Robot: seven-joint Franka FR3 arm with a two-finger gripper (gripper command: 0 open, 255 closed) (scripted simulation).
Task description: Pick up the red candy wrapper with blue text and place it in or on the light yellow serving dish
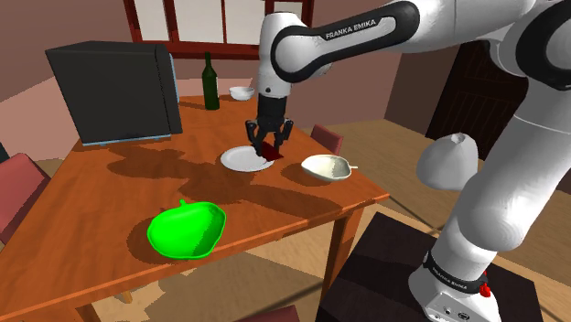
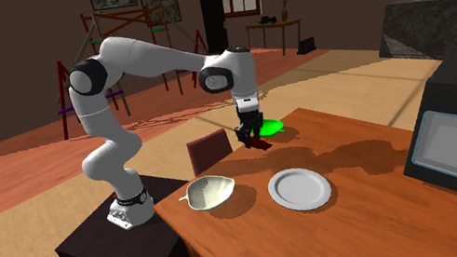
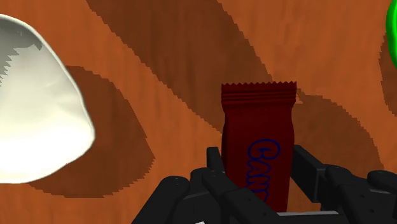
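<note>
Now the jaws pinch the red candy wrapper (image 3: 257, 140), holding it up in the air over the desk (image 1: 110, 201). The light yellow dish (image 1: 328, 166) sits at 3 o'clock from it in the shoulder view. Best to move slowly, stop over the dish, then let go low.

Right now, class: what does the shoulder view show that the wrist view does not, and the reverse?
Shoulder view's own: the dark bottle, the black box and the white arm reaching over the table. Wrist view's own: the blue lettering on the dark red wrapper. Shared: the claw shut on that wrapper, the green bowl and the wooden table.
</note>
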